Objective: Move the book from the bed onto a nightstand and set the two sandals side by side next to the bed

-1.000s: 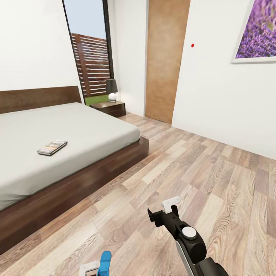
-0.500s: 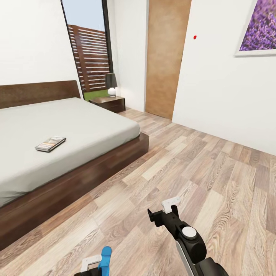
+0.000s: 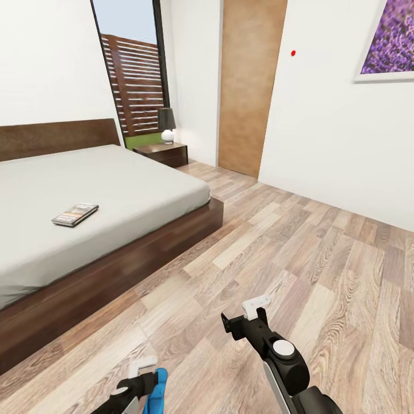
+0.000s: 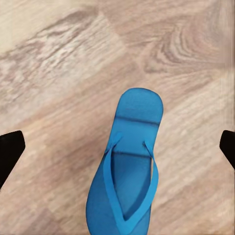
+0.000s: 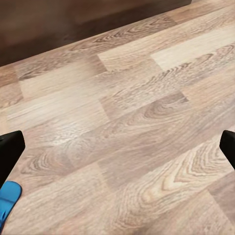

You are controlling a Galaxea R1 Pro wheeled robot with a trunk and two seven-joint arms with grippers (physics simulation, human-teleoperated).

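Bedroom floor [image 3: 322, 259]: wide bare planks to the right, plenty of room for my base and arms.
Bed [image 3: 109, 190]: fills the left; its dark frame edge runs diagonally, the line the sandals should end up beside.
Nightstand [image 3: 163, 153]: far, at the bed's head, carrying a lamp [image 3: 167, 125]; part of its top looks free for the book.
Book [image 3: 75, 214]: flat on the mattress, back from the near edge.
Right tool [image 3: 246, 317]: open, empty, hanging over bare floor.
Left tool [image 3: 142, 382]: fingers spread wide, poised over the sandal, not gripping it.
Sandal [image 4: 128, 169]: lying flat on the planks, near, straps up.
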